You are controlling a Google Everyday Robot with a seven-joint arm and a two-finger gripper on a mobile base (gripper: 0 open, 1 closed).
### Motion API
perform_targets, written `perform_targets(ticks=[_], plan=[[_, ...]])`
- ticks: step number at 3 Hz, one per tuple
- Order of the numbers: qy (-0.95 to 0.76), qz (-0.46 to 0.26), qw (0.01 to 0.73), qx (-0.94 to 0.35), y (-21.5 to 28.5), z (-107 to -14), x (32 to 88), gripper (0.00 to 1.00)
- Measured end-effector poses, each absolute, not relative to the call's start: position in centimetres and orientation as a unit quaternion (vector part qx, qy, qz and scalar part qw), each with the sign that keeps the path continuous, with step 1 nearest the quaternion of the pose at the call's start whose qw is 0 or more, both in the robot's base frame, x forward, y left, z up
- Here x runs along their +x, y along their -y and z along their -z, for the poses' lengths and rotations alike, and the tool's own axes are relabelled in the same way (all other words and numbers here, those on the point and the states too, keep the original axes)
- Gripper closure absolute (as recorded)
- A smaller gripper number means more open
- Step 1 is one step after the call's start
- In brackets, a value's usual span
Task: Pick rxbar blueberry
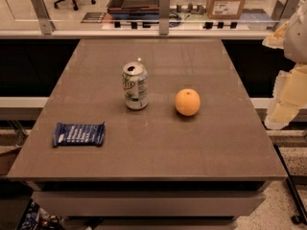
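The rxbar blueberry is a flat dark blue wrapper with white lettering. It lies flat near the front left edge of the brown table, long side running left to right. My gripper is a pale shape at the far right of the view. It hangs beyond the table's right edge, far from the bar, with the whole table width between them.
A green-white soda can stands upright near the table's middle. An orange sits to its right. A glass rail with metal posts runs behind the table, with cardboard boxes beyond it.
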State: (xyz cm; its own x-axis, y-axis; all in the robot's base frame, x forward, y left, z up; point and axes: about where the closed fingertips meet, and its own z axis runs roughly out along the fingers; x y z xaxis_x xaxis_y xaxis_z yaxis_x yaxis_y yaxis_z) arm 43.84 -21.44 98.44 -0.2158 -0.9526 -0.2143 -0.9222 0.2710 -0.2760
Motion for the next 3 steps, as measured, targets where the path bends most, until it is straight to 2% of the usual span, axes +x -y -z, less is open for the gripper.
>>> perform_targets(ticks=[2,3], plan=[[-0.775,0.035,0.184,-0.603,21.15,-98.37,43.69,0.0],[-0.77,0.006,0.206,-0.604,20.6,-97.46,43.27,0.0]])
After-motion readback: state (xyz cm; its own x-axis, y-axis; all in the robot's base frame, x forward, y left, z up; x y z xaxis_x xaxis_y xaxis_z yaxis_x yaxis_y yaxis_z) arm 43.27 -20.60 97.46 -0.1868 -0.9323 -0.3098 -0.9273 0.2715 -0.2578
